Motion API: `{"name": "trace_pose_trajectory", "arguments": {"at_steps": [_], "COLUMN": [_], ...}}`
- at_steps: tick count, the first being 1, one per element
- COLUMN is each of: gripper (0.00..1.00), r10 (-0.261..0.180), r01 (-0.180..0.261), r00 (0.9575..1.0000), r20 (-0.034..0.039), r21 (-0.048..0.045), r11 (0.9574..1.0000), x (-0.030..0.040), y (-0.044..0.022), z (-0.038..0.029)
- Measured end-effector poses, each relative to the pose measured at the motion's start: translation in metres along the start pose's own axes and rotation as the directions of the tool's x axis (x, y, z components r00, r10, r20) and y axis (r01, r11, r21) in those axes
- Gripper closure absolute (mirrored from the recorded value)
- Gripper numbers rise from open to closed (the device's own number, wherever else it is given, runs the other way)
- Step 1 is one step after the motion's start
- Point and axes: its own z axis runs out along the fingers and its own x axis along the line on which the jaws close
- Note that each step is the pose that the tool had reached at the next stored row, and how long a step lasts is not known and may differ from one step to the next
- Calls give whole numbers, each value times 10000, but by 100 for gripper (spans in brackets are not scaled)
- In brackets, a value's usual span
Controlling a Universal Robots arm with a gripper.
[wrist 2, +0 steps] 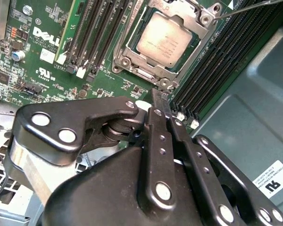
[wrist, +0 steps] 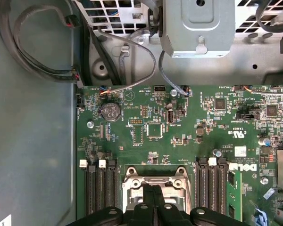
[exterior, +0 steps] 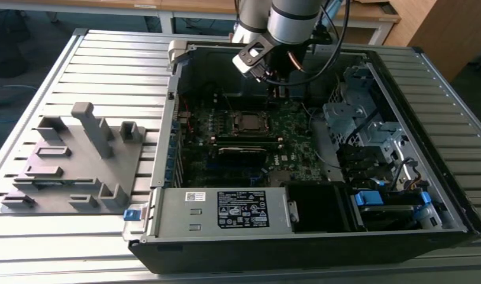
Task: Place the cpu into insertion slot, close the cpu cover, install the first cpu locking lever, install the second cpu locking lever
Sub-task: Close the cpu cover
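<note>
The cpu (wrist 2: 162, 37), a dull silver square, lies in the insertion slot (exterior: 233, 122) on the green motherboard. Around the chip's edges the cpu cover (wrist 2: 128, 52) lies flat as a metal frame. From one corner of the socket a thin metal lever (wrist 2: 247, 6) runs out over the memory slots. My gripper (wrist 2: 159, 95) hovers just off the socket's edge, its two black fingers pressed together and shut on nothing. In the first wrist view the gripper (wrist: 153, 190) sits right over the socket frame (wrist: 132, 176). In the exterior view the gripper (exterior: 273, 78) hangs inside the case behind the socket.
Black memory slots (wrist 2: 99, 33) flank the socket on both sides. The open case has a power supply (exterior: 224, 210) at the front and a drive cage (exterior: 358, 118) with cables on the exterior view's right. A grey fixture (exterior: 74, 160) stands on the slatted table outside the case.
</note>
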Motion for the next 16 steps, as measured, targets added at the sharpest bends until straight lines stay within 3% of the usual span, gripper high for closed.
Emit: {"name": "trace_pose_trajectory", "arguments": {"at_steps": [16], "gripper": [90], "r10": [1], "r01": [-1], "r00": [10000], "r20": [2], "r21": [1], "r11": [10000], "x": [-1], "y": [-13], "z": [22]}}
